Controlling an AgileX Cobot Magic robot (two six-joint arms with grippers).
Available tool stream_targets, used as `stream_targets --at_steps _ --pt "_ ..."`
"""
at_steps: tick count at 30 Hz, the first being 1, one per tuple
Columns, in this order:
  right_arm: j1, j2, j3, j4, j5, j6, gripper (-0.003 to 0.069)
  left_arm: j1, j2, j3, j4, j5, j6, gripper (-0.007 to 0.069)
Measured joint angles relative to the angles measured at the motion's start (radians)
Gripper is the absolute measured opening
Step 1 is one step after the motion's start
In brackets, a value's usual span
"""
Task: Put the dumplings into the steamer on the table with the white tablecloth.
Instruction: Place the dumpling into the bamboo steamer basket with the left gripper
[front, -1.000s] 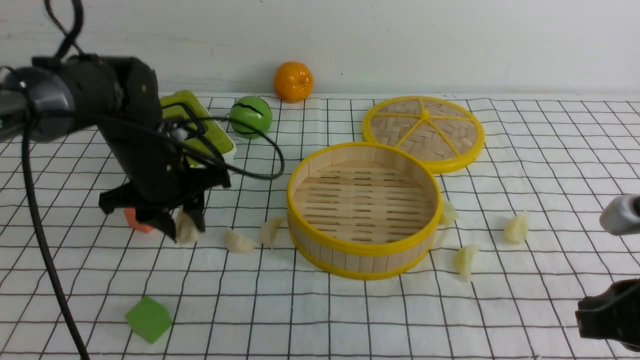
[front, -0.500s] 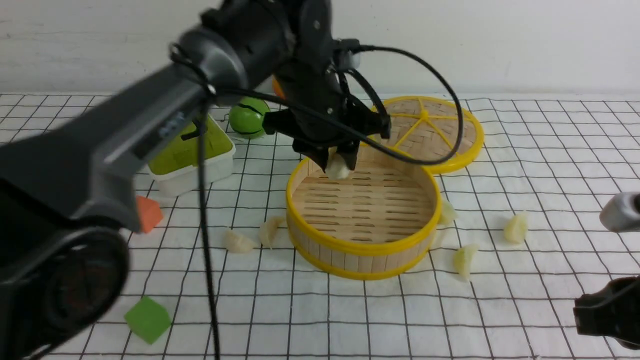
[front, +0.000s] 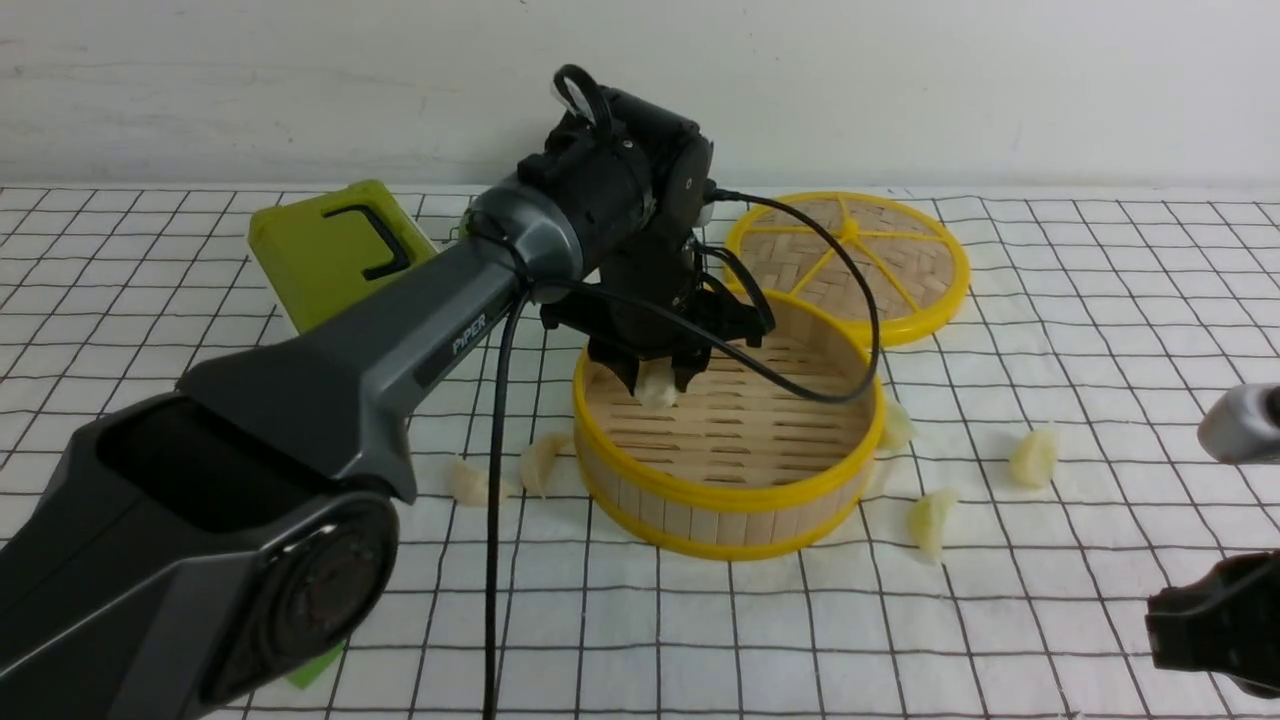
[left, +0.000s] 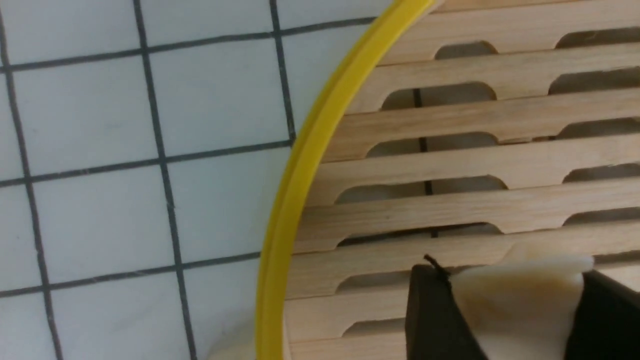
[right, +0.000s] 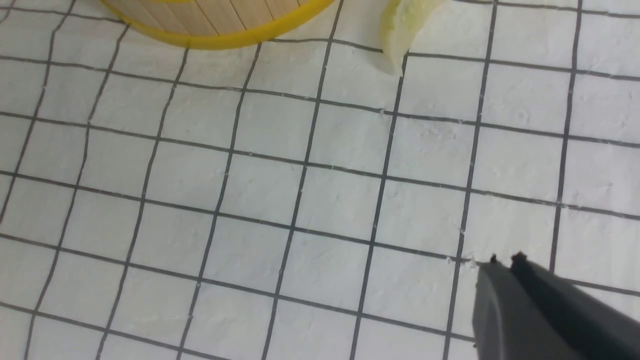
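Observation:
The steamer (front: 730, 495) stands mid-table on the white tablecloth (front: 1000, 620), with nothing lying on its floor. My left gripper (front: 657, 385) is opening to let go of a cream dumpling (front: 657, 388) low inside the steamer's left part, just above the slatted floor (left: 450, 205); the dumpling shows between black fingers in the left wrist view (left: 517, 305). Two dumplings (front: 468, 482) (front: 540, 462) lie left of the steamer. Three lie to its right (front: 897, 425) (front: 928, 520) (front: 1033, 456). My right gripper (right: 505, 260) is shut and empty, above bare cloth at the near right.
The flat woven lid (front: 848, 262) lies behind the steamer. A green-lidded box (front: 335, 250) stands at the back left. A green cube's corner (front: 315, 668) peeks from under my left arm. The right arm's parts (front: 1215, 625) sit at the near right edge.
My left gripper carried the dumpling from the cloth at the left over the steamer's left rim, then lowered it into the steamer. The right arm has not moved.

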Motion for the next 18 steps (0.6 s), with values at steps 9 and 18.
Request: stream_targets --at_steps 9,18 --pt "0.0 0.0 0.0 0.0 0.0 -0.002 0.0027 0.0 -0.097 0.002 -0.012 0.056 -0.011 0.0492" --pt "0.0 0.0 0.0 0.0 0.0 -0.002 0.0029 0.092 -0.396 0.04 0.052 0.063 0.032 0.0492"
